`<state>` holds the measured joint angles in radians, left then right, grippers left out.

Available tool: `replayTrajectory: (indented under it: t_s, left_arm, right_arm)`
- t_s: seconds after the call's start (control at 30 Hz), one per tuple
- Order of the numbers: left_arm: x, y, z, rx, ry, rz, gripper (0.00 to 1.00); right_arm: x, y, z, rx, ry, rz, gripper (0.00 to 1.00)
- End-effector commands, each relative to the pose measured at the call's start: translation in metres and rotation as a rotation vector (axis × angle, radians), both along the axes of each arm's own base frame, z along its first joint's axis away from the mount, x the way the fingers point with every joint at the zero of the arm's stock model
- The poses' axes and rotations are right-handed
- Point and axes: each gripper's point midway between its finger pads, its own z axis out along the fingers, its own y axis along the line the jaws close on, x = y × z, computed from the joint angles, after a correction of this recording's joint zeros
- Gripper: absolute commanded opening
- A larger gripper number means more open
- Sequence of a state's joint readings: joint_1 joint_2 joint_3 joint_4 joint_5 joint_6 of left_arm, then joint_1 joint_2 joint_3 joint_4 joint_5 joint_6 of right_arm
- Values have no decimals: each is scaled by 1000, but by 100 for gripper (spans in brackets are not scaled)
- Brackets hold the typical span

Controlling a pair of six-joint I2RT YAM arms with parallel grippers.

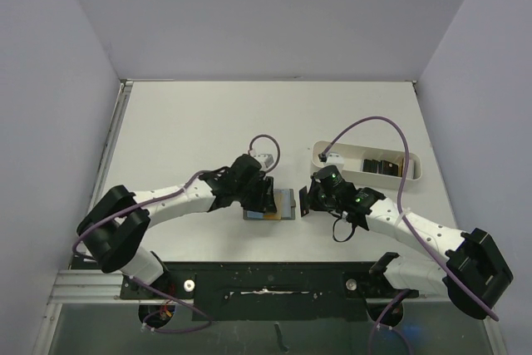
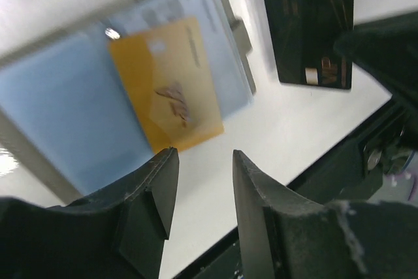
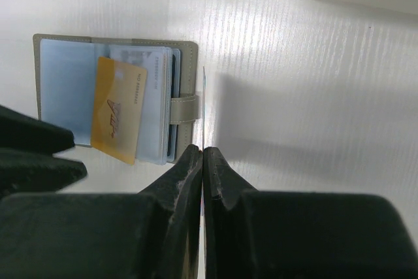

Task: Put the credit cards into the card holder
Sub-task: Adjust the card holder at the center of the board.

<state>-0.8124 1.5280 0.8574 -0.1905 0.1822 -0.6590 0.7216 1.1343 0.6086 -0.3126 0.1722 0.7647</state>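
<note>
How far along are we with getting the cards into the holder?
Started: a gold card lies tilted on the open card holder, sticking out. In hand: the right gripper pinches a dark card beside it. Remaining: that card, plus dark cards in the white tray.

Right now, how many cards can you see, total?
At least 5. A gold card sits on the open card holder. A black card is pinched edge-on in the right gripper. Several dark cards lie in the white tray. More may be hidden in the tray or pockets.
</note>
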Motion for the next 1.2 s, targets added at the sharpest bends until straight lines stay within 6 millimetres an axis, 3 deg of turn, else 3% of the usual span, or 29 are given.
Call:
replayTrajectory:
  t_s: [0.0, 0.1, 0.53, 0.9, 1.17]
  left_arm:
    - [-35, -19, -13, 15, 30, -153, 37]
    - [-41, -23, -28, 56, 50, -160, 35]
    - [-31, -29, -40, 68, 24, -130, 30]
    - [-12, -35, -26, 31, -44, -90, 30]
    - [-9, -43, -11, -47, -61, -80, 32]
  right_arm:
    - [8, 7, 14, 35, -56, 5, 0]
    - [8, 7, 15, 38, -58, 5, 0]
    - [8, 4, 19, 39, -74, -5, 0]
    - [8, 6, 17, 44, -72, 4, 0]
    - [6, 7, 14, 53, -69, 8, 0]
